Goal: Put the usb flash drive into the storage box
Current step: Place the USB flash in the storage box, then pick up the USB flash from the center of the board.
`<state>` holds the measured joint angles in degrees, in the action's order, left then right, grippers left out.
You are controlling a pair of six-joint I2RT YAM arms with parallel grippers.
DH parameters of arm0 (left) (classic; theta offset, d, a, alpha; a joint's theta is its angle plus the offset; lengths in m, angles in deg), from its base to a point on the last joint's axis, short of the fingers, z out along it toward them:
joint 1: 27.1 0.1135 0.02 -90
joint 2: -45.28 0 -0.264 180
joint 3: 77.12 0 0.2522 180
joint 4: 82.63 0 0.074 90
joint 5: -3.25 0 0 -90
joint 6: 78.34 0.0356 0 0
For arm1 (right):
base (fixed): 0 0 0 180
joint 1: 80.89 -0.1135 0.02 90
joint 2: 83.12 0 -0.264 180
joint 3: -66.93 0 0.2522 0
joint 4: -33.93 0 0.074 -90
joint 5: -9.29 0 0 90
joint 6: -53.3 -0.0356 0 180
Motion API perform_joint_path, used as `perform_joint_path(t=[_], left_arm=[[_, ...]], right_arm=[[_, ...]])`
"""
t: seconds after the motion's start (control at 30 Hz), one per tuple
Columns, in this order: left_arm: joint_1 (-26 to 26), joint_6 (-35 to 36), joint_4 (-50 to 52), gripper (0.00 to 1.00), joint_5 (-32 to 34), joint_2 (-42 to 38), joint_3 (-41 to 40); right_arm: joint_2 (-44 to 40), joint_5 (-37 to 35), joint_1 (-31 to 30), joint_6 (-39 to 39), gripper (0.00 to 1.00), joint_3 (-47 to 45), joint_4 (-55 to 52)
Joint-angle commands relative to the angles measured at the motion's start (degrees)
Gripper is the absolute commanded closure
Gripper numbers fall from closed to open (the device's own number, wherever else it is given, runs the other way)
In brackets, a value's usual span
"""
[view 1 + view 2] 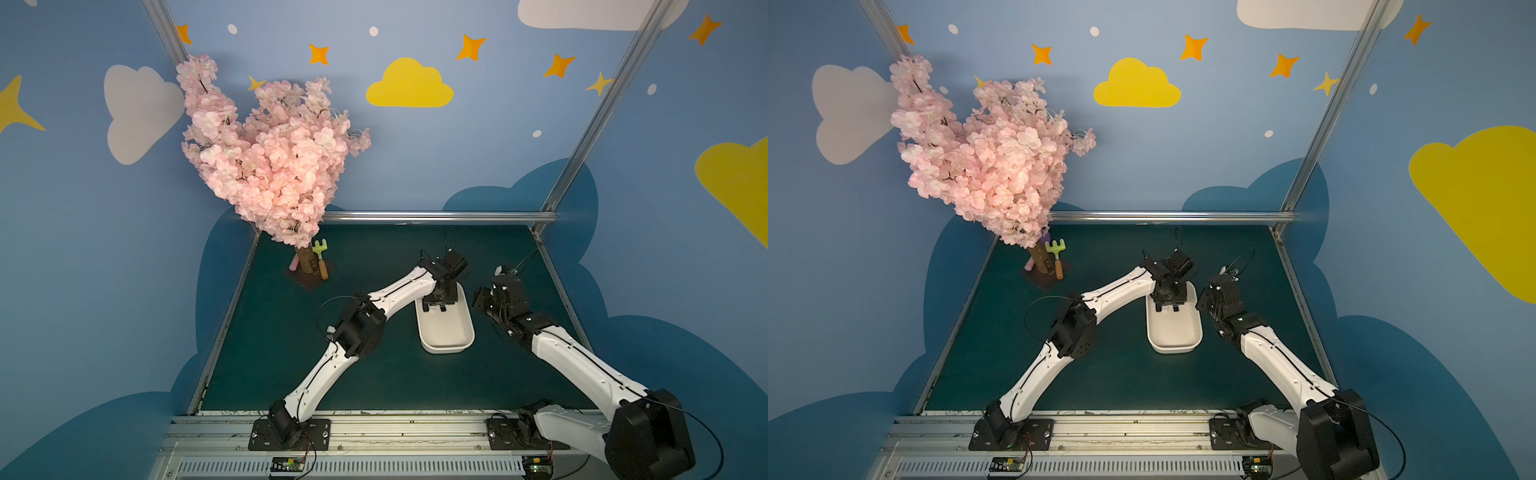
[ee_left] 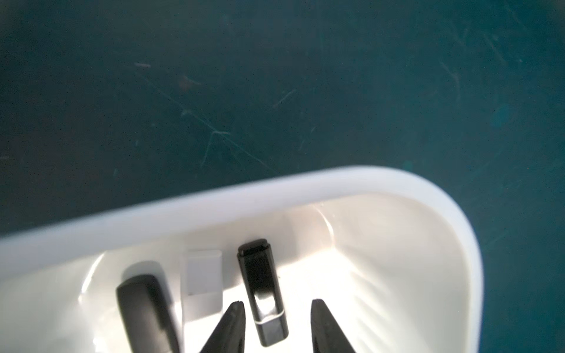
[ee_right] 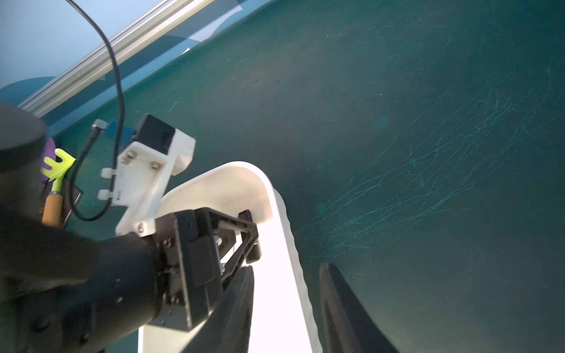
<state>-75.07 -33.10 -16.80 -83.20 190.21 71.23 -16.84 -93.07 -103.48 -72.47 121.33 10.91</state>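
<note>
The left gripper [image 2: 277, 302] is hanging down inside the storage box [image 2: 275, 195], its jaws standing partly apart and gripping nothing. The black usb flash drive [image 2: 261, 284] is lying on the box floor right between its fingertips, reaching on past them. Just beyond one finger, a white drive [image 2: 203, 275] and a dark rounded drive [image 2: 140, 302] are lying too. The right gripper [image 3: 286, 267] is hovering by the box's long rim, jaws parted, holding nothing.
</note>
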Motion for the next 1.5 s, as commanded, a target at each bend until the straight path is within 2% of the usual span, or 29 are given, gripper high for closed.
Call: perform_joint_path(t=[0.0, 0.13, 0.33, 0.43, 0.53, 0.67, 0.8, 0.87, 0.93, 1.03, 1.17, 1.27, 1.47], left_arm=[[-0.43, 2.56, 3.21, 0.61, 2.80, -7.90, -1.32], [-0.03, 3.31, 2.71, 0.62, 7.10, -17.75, -11.55], [1.45, 6.17, -1.83, 0.60, 9.83, -40.52, -34.89], [4.35, 6.93, -1.42, 0.60, 9.91, -51.87, -46.58], [8.31, 7.12, -0.72, 0.60, 9.53, -63.91, -58.54], [13.43, 8.05, 0.31, 0.54, 10.89, -81.27, -71.49], [18.70, 10.22, 5.68, 0.49, 11.26, -93.14, -75.27], [20.45, 11.13, 6.57, 0.49, 12.38, -97.02, -76.68], [20.89, 11.35, 5.80, 0.48, 14.45, -100.56, -79.12], [21.13, 11.46, 4.74, 0.46, 14.99, -104.51, -79.83], [22.02, 11.56, 4.33, 0.41, 15.26, -107.29, -80.93], [22.01, 11.70, 3.56, 0.41, 13.36, -107.46, -81.68], [22.56, 11.53, 3.83, 0.41, 14.04, -107.76, -81.59]], right_arm=[[-0.74, -0.11, 0.31, -0.01, 0.59, 0.85, -0.93], [-2.35, 0.36, 0.29, -0.36, 0.60, -0.18, 0.30], [-2.35, 3.89, 0.18, 0.93, 0.60, 0.10, 0.90], [-0.74, 12.28, 0.11, 6.52, 0.61, 0.51, 4.24], [2.61, 20.34, -1.04, 8.79, 0.62, 2.54, 5.17], [8.45, 26.54, -6.65, 14.34, 0.64, 7.21, 5.14], [15.59, 24.95, -17.14, 26.81, 0.63, 12.73, 4.77], [21.02, 27.97, -19.88, 31.57, 0.62, 17.45, 2.08], [27.02, 34.17, -21.42, 36.84, 0.62, 22.63, -1.02], [34.81, 37.91, -23.12, 46.17, 0.62, 29.86, -6.42], [42.90, 39.71, -25.01, 58.91, 0.64, 38.16, -12.63], [46.98, 40.40, -26.76, 64.72, 0.63, 42.06, -14.57], [55.52, 38.28, -31.11, 74.63, 0.62, 50.81, -21.68]])
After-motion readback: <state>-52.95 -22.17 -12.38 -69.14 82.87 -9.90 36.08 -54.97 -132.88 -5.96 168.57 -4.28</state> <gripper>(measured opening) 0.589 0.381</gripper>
